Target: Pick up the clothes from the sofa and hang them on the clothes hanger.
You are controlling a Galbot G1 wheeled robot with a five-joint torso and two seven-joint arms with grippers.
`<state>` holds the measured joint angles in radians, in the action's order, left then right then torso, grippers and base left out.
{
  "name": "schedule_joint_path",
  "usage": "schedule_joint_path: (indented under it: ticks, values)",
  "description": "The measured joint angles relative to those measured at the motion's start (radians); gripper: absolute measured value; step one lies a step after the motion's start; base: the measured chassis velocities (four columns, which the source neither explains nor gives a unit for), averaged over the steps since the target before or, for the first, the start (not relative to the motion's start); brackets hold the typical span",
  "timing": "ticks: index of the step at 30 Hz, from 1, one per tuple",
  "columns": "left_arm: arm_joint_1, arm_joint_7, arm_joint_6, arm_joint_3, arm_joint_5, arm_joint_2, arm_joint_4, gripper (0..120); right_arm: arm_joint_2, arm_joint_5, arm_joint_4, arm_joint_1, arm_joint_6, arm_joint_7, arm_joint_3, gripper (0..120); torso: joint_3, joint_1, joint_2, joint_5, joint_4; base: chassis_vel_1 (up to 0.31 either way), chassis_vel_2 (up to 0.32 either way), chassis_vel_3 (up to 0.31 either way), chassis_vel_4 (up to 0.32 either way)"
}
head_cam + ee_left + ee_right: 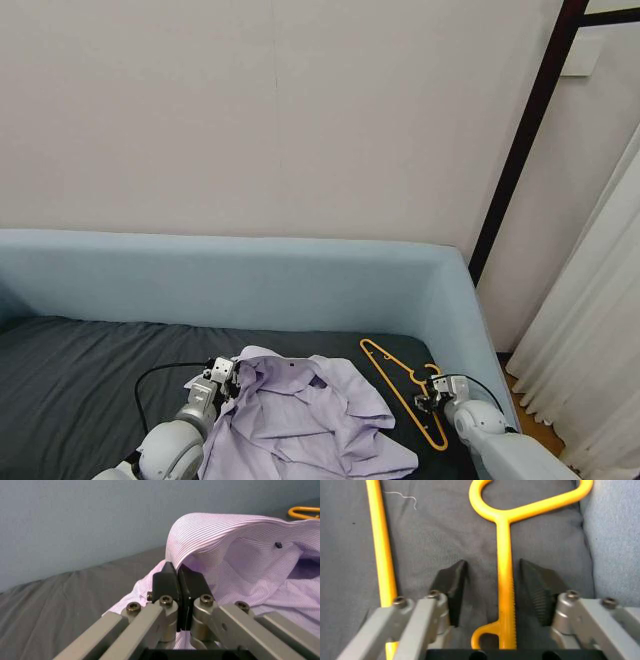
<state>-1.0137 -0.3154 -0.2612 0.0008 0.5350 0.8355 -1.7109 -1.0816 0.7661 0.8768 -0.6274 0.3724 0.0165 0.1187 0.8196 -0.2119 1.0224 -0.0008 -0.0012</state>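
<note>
A lilac striped shirt (300, 420) lies crumpled on the dark sofa seat (80, 370). My left gripper (228, 373) sits at the shirt's far-left edge, shut on a fold of the shirt's collar (175, 555), which stands up from its pinched fingertips (165, 579). An orange plastic hanger (405, 390) lies flat on the seat to the shirt's right. My right gripper (432, 392) is down at the hanger's hook end, open, with the hanger's shoulder bar (504, 577) running between its two fingers (454, 588) without visible contact.
The sofa's pale blue backrest (250, 280) runs behind the seat and its arm (465, 330) rises close beside the right gripper. A black cable (150, 385) loops above the seat near the left arm. White curtains (590, 360) hang at the far right.
</note>
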Motion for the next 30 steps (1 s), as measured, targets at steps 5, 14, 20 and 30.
schedule_joint_path:
  ticks: [5,14,20,30]
  values:
    - [-0.005,0.0,0.0,-0.006,-0.005,-0.012,-0.003,0,-0.012,0.009,-0.025,0.008,0.014,-0.004,-0.014,22,0.0,0.0,0.0,0.0,0.0003,0.0,0.0,0.0,0.0]
    - [-0.023,0.0,-0.001,-0.01,-0.007,-0.011,-0.009,0,0.001,0.028,-0.002,0.004,0.022,-0.007,-0.017,5,0.0,0.0,0.0,-0.0001,-0.0003,0.0,0.0,0.0,0.0]
    - [-0.029,0.0,-0.004,-0.012,-0.006,-0.008,-0.009,0,0.035,-0.006,0.092,-0.016,-0.048,0.0,0.005,5,0.0,0.0,0.0,0.0,-0.0002,0.0,0.0,0.0,0.0]
    - [-0.014,-0.006,-0.019,-0.006,0.025,-0.017,-0.023,0,0.103,-0.178,0.334,-0.085,-0.251,0.063,-0.003,5,0.0,0.0,0.0,-0.0001,0.0,0.0,0.0,0.0,0.0]
